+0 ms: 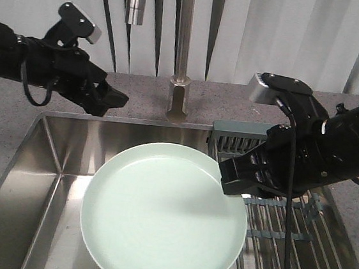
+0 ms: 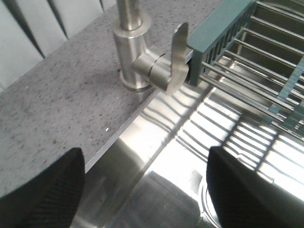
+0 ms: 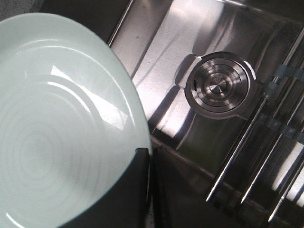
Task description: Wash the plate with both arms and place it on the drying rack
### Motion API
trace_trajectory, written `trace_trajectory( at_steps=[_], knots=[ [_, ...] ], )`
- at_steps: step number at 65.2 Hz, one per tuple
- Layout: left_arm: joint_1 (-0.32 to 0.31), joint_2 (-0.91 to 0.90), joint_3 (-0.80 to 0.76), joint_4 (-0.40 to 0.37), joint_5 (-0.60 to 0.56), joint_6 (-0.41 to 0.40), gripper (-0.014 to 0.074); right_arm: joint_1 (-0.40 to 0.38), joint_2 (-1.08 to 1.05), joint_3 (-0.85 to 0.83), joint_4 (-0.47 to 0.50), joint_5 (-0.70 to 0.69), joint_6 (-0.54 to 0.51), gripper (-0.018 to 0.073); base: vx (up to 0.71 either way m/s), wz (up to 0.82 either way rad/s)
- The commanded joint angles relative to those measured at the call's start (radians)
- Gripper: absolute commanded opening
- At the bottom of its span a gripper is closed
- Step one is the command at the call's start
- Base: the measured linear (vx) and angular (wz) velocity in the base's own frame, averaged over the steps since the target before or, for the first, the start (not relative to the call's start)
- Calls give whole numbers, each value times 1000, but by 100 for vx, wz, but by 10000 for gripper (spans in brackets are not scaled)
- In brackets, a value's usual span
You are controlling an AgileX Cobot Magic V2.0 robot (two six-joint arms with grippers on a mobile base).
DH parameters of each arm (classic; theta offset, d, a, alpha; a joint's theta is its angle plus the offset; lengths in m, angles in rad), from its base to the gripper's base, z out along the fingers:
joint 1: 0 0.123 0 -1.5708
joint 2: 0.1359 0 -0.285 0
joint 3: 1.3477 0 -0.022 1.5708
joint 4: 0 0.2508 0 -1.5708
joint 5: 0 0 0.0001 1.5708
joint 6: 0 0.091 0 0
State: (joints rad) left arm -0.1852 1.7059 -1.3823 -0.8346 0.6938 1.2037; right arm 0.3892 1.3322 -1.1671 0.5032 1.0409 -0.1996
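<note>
**Front view:** A grey speckled stone countertop surrounds a stainless-steel sink basin. A brushed-steel faucet stands at the basin's back edge, with white vertical slats behind it. The round, pale mint-green glossy plate hangs over the basin, hollow face up and close to level; being round, it has no long axis. The bulky black right gripper is clamped on the plate's right rim, where the plate overlaps the drying rack of steel bars with grey-green plastic ends. The black left gripper hovers well apart from the plate, near the basin's back-left corner.

**Left wrist view:** The left gripper has its two black fingers spread wide with nothing between them, above the sink basin beside the countertop. Ahead, the faucet shows its curved steel lever just beside the drying rack.

**Right wrist view:** The plate fills the left side, with the right gripper closed over its near rim. Below it lie the sink basin, its round steel drain cover and the drying rack.
</note>
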Motion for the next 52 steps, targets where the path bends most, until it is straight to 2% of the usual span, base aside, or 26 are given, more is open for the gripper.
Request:
trace_trajectory(
  at_steps=[1,15,22,37,52],
  knots=[
    [-34,14,-92,-46,6,24,522,-1,-31,-24,33,-32,-7,-8,0,0],
    [-71,134,-249,-46,54,39,522,-1,-31,-24,33,-32,-7,-8,0,0],
    [-80,196,-326,-60,103,79,522,-1,-31,-24,33,-32,-7,-8,0,0],
    [-86,312,-460,-158,168,185,522,-1,-31,-24,33,-32,-7,-8,0,0],
    [-111,384,-541,-202,212,221,522,-1,-31,-24,33,-32,-7,-8,0,0]
  ],
)
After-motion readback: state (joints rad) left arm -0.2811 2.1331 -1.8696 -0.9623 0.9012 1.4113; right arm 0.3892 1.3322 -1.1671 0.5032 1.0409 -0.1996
